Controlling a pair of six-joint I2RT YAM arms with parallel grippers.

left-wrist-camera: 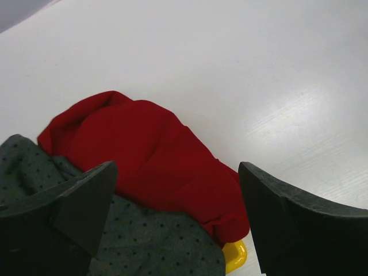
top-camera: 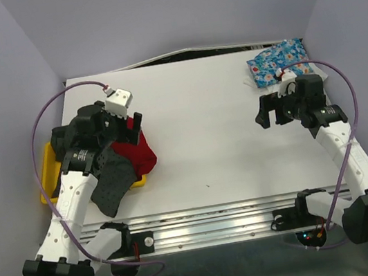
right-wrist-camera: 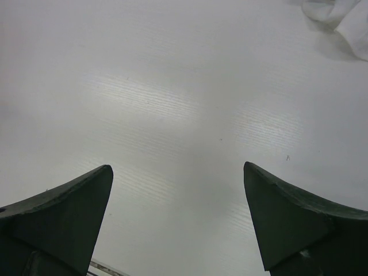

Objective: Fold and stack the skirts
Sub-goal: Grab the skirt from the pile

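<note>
Bright, even light falls from overhead onto my white worktop (top-camera: pixel 202 121), and the shadows are soft and faint. In my right wrist view a pale sheen streaks the surface. My dark fingers (right-wrist-camera: pixel 63 218), close to the lens, look slightly soft-edged.

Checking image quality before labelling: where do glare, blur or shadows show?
Right wrist: a streaky glare patch on the white table. Left wrist: a milder sheen on it at right; the deep red cloth skirt is sharp, with shaded folds. Top external: even light, only faint shadows.
</note>
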